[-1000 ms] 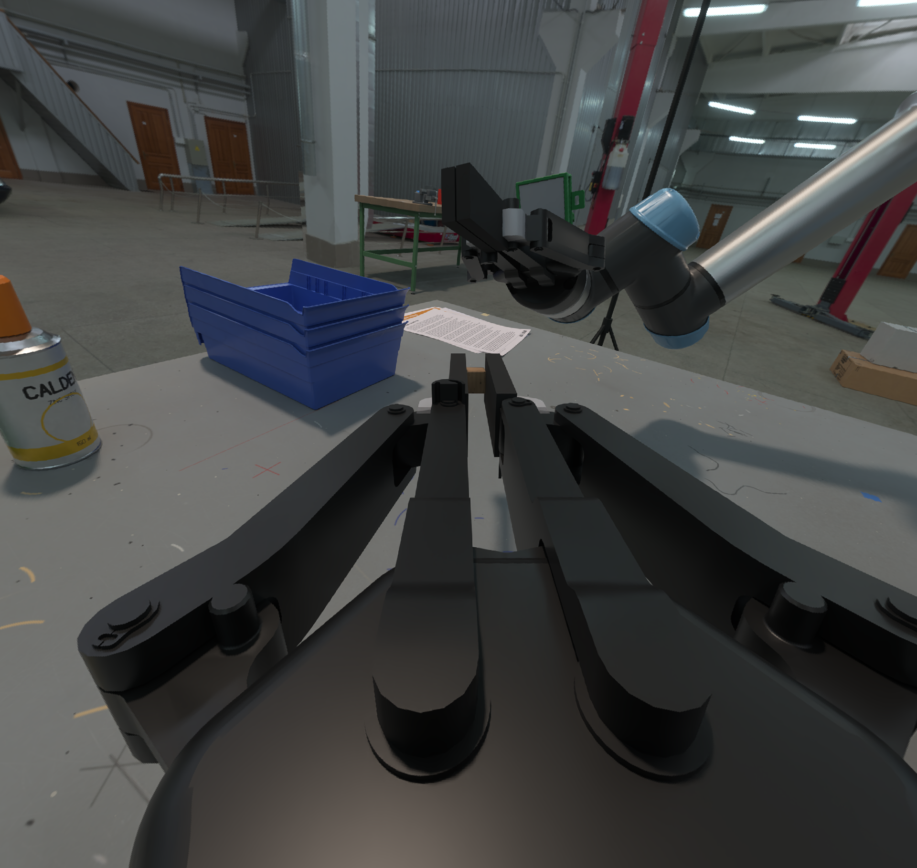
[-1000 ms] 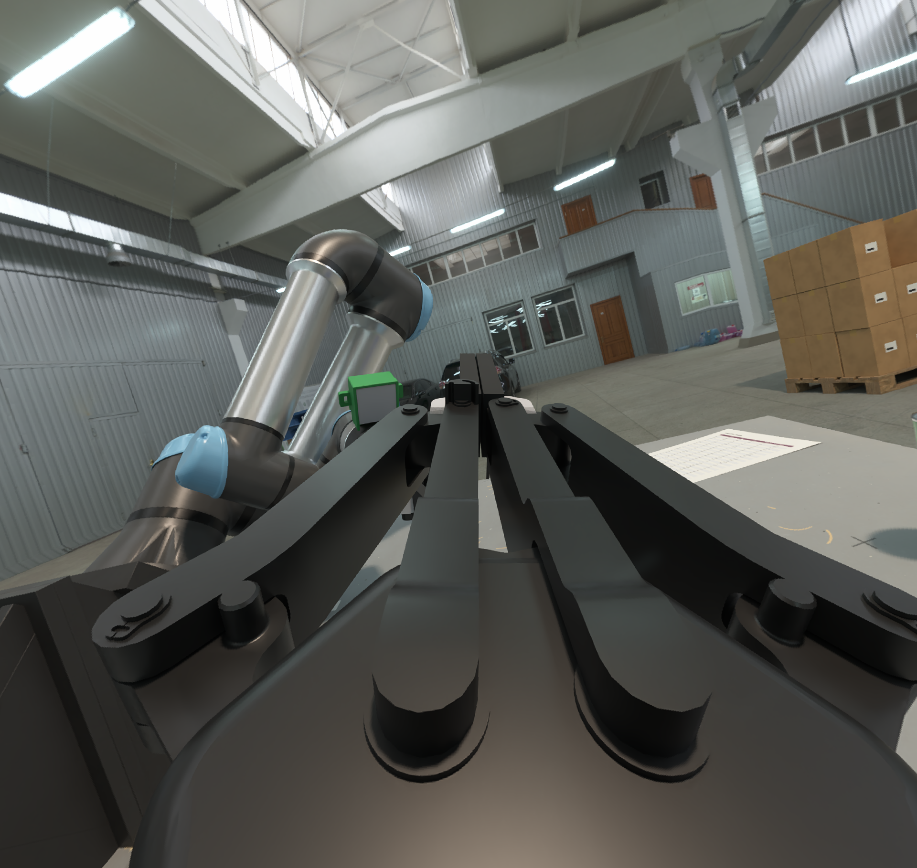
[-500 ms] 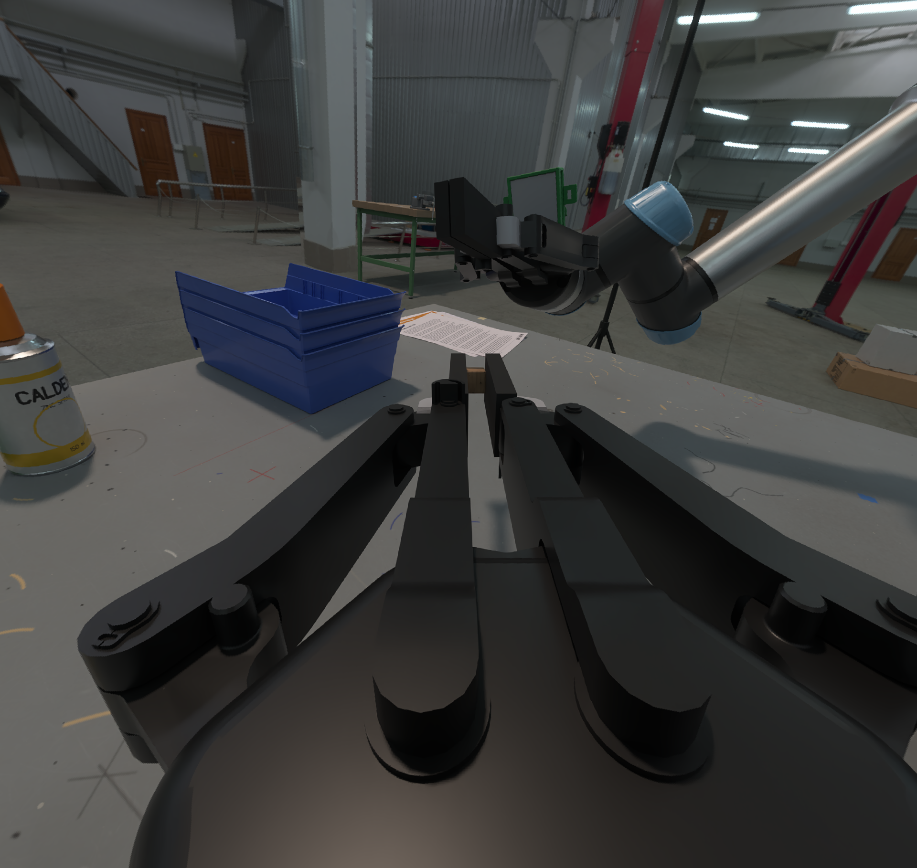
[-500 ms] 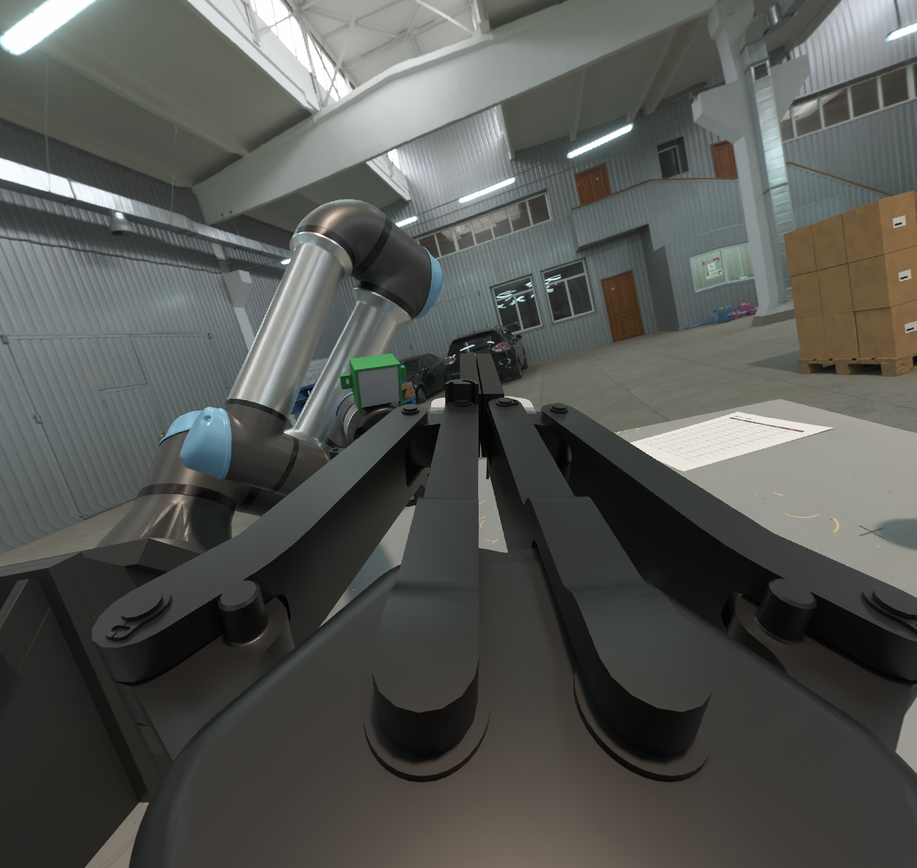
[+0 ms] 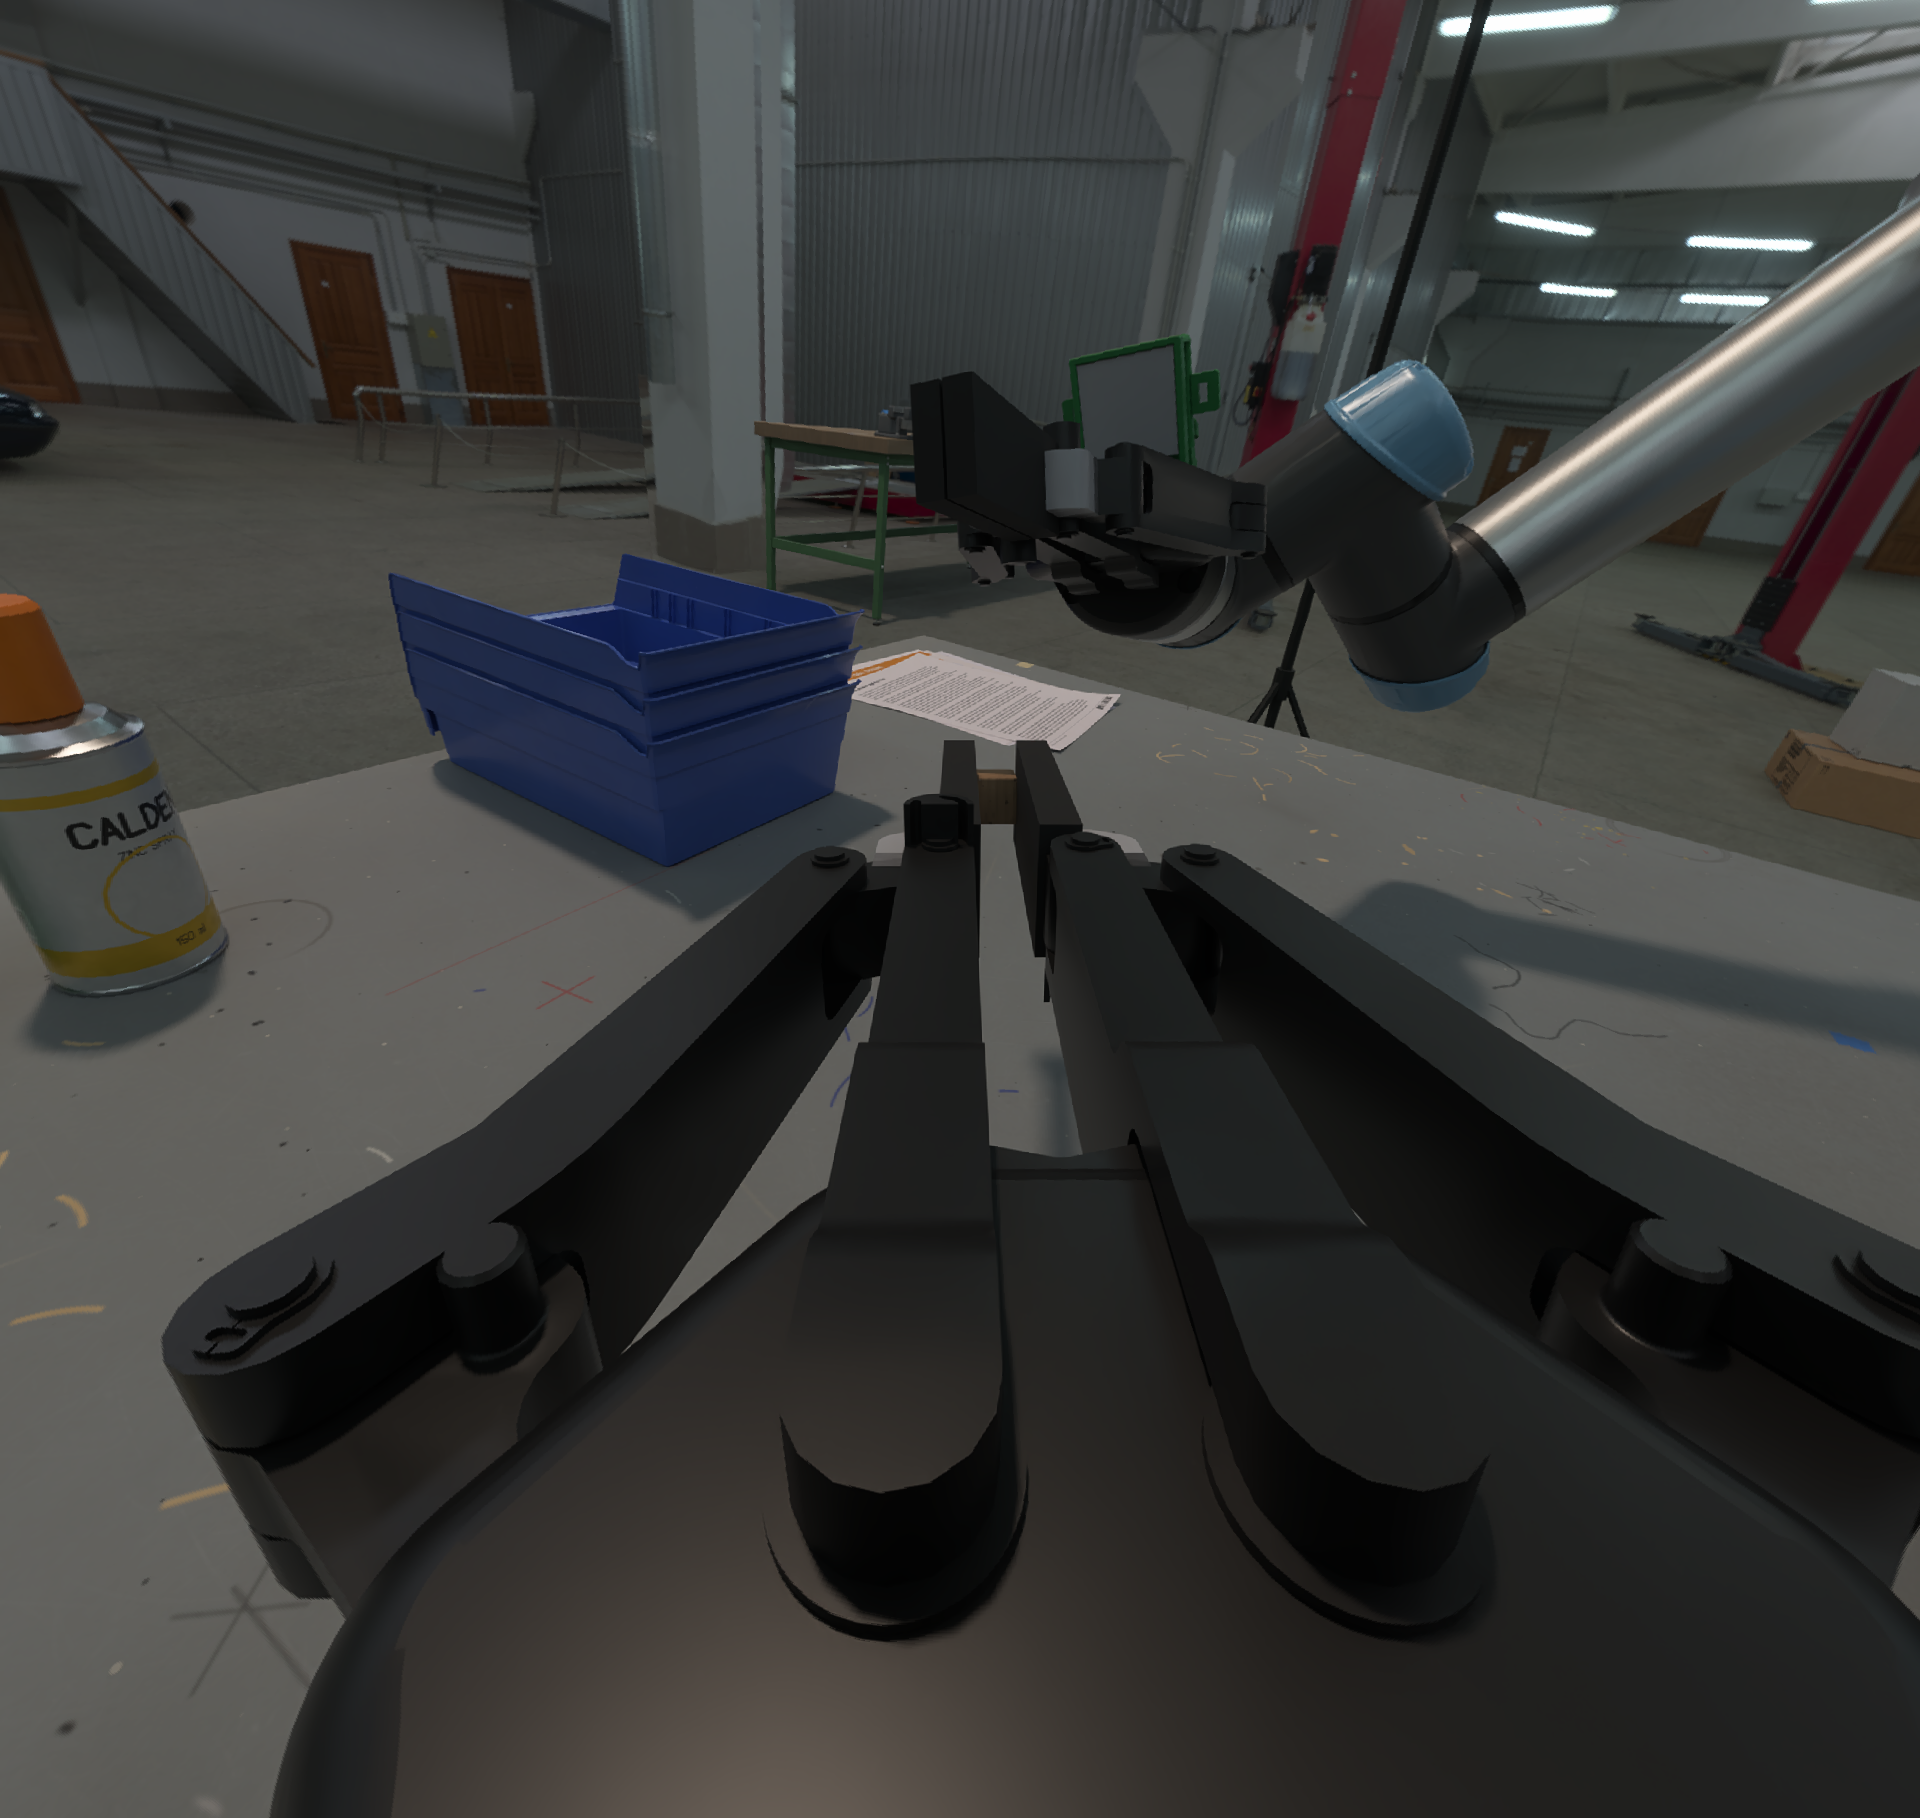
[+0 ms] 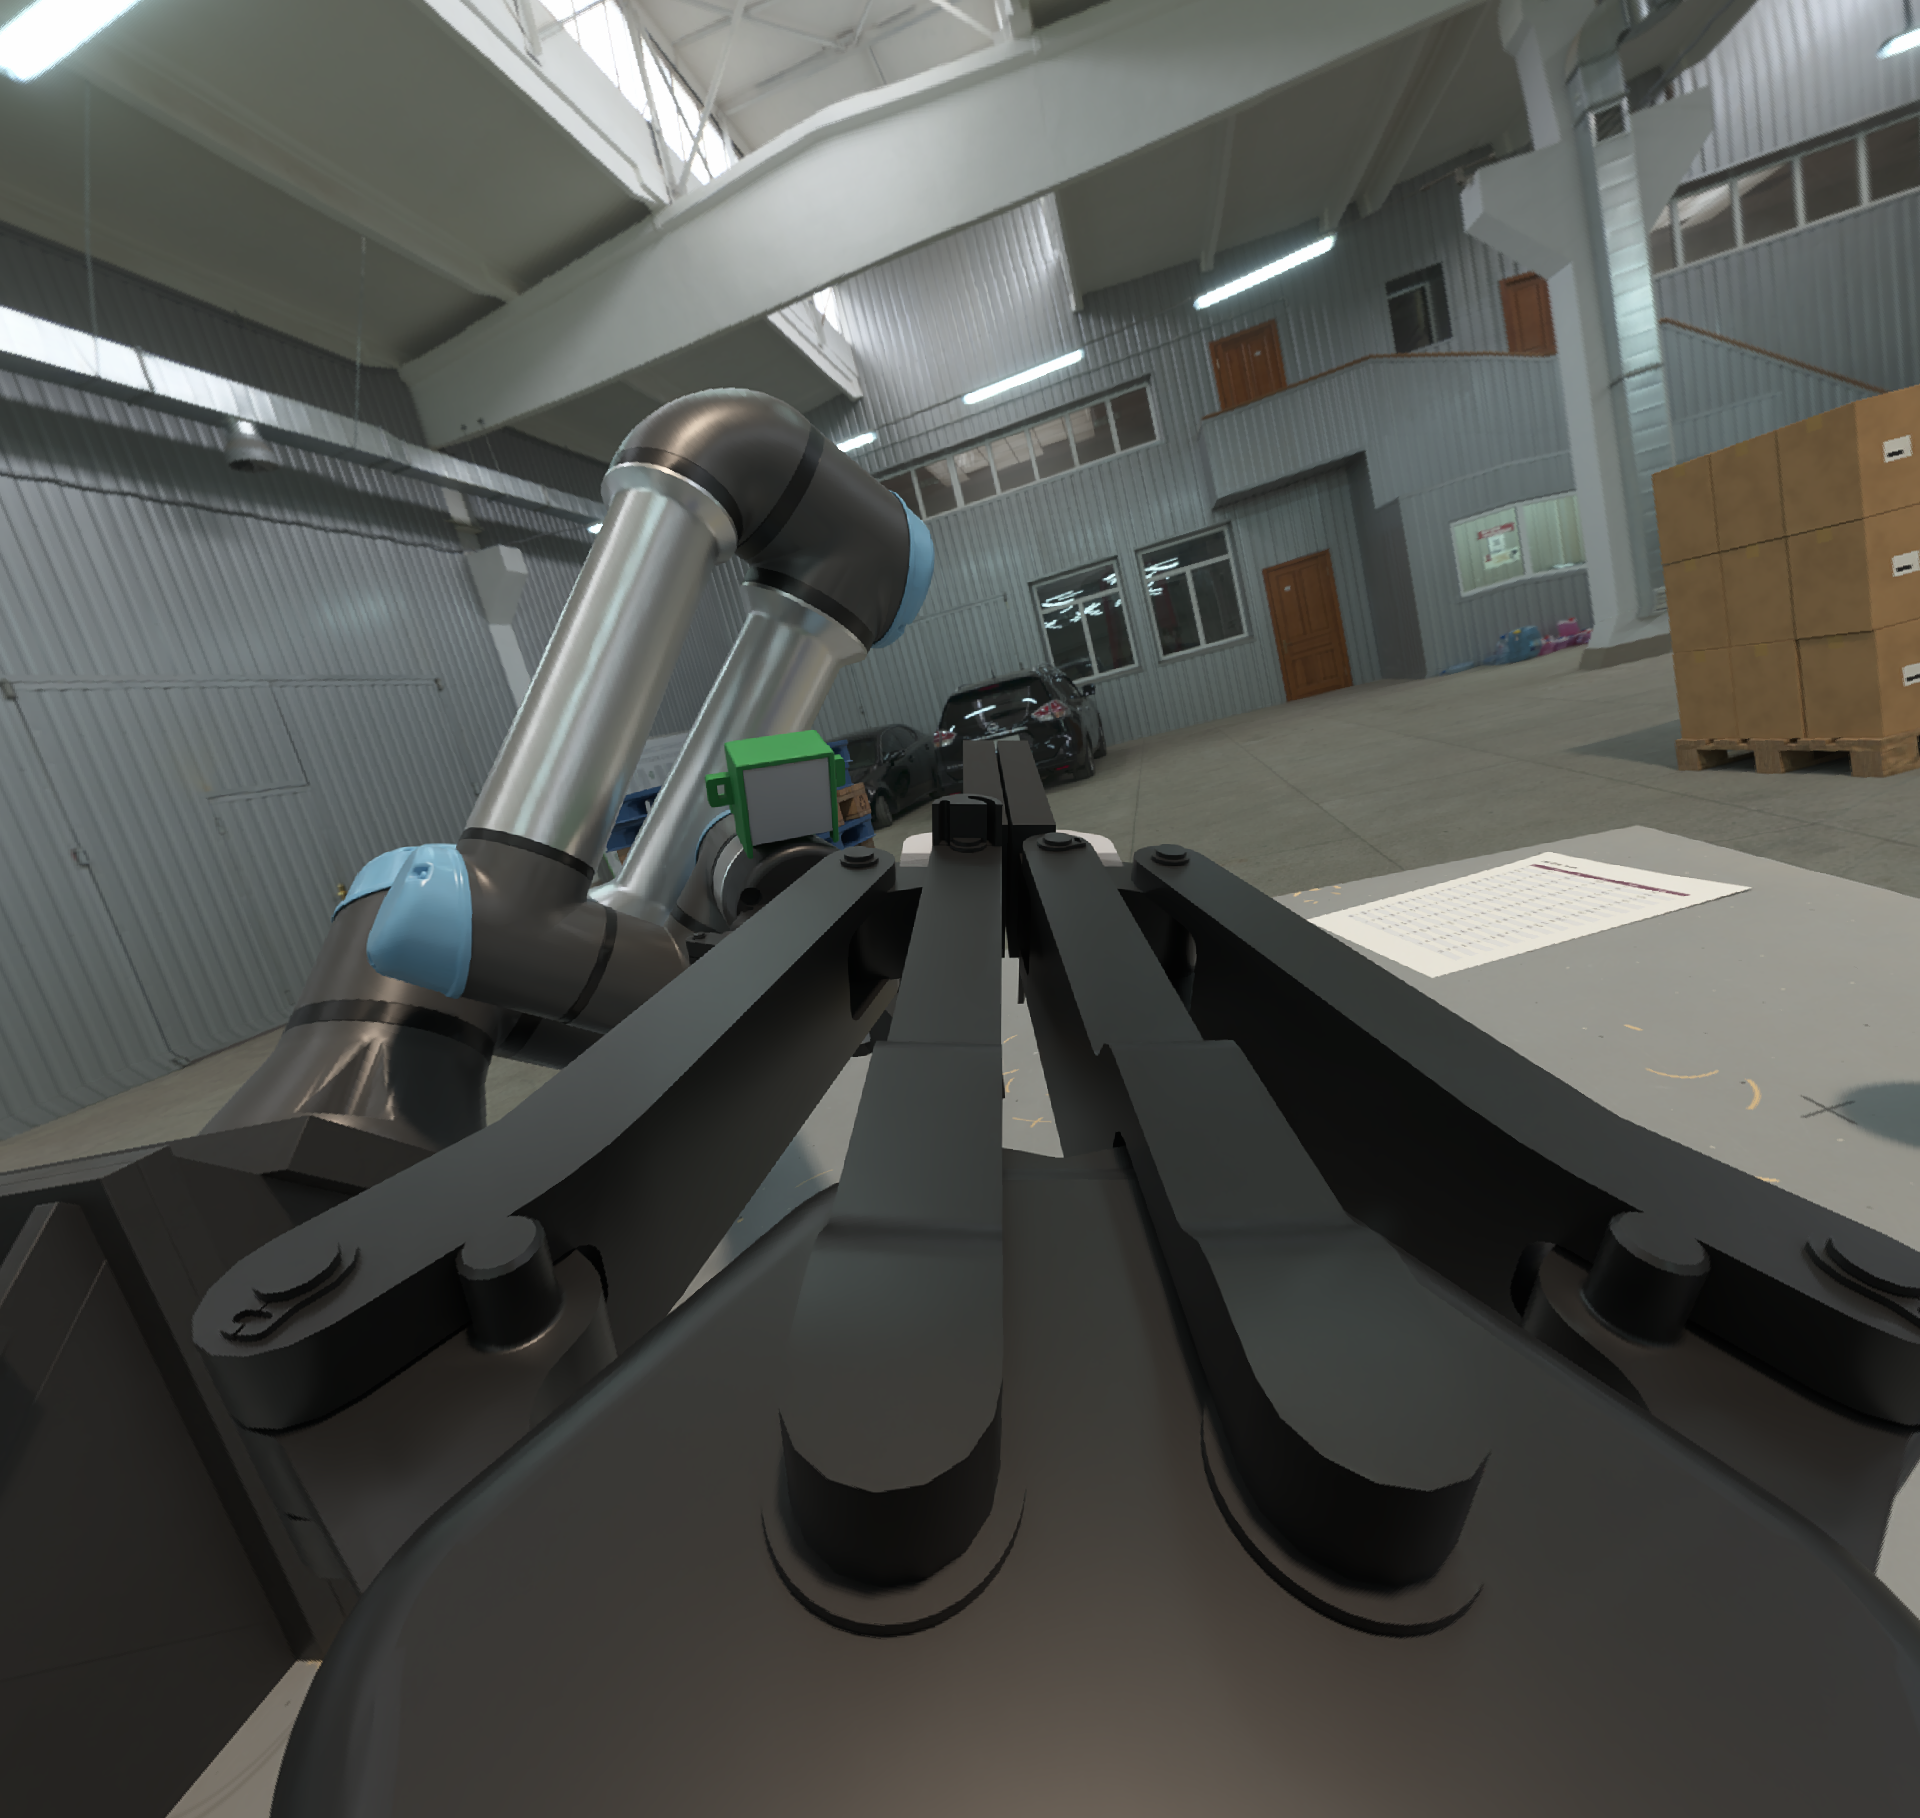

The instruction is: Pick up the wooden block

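In the left wrist view my left gripper (image 5: 995,789) is shut on a small light wooden block (image 5: 994,798), held between the fingertips above the grey table (image 5: 416,1020). Only a sliver of the block shows between the pads. The right gripper (image 5: 940,454) also shows there, high over the table's far edge with its fingers together. In the right wrist view the right gripper (image 6: 998,777) is shut and empty, pointing out over the table toward the hall. The left arm (image 6: 623,729) stands to its left.
A stack of blue bins (image 5: 634,698) sits at the back left of the table. A spray can with an orange cap (image 5: 83,812) stands at the far left. A printed sheet (image 5: 982,698) lies at the far edge; another sheet (image 6: 1527,911) shows in the right wrist view.
The left gripper has hardly moved with the block; the bins and the can sit at about the same place in its view. The right gripper has tilted slightly downward.
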`<act>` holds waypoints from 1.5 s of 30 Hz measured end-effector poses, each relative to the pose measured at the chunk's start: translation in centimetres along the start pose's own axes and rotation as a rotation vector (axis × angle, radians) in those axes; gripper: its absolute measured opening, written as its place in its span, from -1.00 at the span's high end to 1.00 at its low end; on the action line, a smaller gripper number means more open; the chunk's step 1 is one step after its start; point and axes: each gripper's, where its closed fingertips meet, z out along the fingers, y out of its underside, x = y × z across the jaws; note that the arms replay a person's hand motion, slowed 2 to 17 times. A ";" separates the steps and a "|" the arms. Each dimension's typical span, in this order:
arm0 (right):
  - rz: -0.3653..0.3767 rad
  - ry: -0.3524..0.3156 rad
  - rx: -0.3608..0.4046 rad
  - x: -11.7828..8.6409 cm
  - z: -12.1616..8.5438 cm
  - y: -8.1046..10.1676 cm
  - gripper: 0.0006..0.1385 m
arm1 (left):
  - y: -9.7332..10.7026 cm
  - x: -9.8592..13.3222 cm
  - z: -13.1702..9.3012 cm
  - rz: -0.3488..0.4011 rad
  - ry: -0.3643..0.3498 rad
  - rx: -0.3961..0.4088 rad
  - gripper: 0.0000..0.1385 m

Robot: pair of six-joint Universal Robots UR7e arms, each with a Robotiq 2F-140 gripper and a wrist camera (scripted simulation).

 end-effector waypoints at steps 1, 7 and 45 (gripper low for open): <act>0.000 0.000 0.000 0.0 0.0 0.0 1.00 | 0.0 0.0 0.0 -0.001 0.000 0.002 0.85; 0.005 -0.003 0.007 0.0 0.0 -0.1 1.00 | -0.1 -0.1 0.0 -0.010 -0.006 0.015 0.85; -0.001 0.006 -0.056 0.3 0.4 1.1 1.00 | 0.7 -0.8 0.4 -0.042 -0.035 0.015 0.85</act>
